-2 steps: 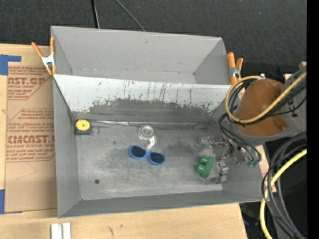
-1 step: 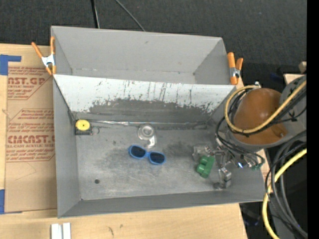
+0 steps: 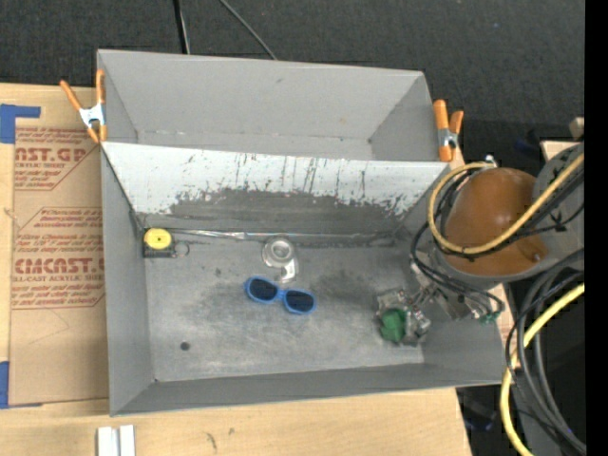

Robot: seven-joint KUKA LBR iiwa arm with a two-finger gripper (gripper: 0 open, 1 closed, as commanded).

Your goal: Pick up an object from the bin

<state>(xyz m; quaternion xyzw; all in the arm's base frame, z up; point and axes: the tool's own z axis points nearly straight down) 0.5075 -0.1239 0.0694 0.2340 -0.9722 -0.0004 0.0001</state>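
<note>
**Grey bin, gripper low over a green thing by the right wall**

Scuffed grey metal forms the floor and sloping walls of the bin (image 3: 122, 293), and only a few small things lie on it. From the right the arm comes in over the rim, its rounded orange cover (image 3: 489, 221) ringed by yellow and black cables (image 3: 446, 198). Below that cover the gripper (image 3: 399, 319) sits down near the floor, in the front right part of the bin and close to the right wall. At its tip is a small green thing (image 3: 389, 327), roundish and dark green, on the floor by the foot of the right wall. Gripper and green thing overlap, but I cannot tell whether the gripper is spread, closed, or pinching it. Near the middle of the floor lies a pair of blue sunglasses (image 3: 279, 294), both lenses flat. Just behind them, nearly touching, is a small clear plastic piece (image 3: 280, 257). Far to the left, where floor meets back wall, sits a small yellow round thing (image 3: 157, 240), near the left wall
</note>
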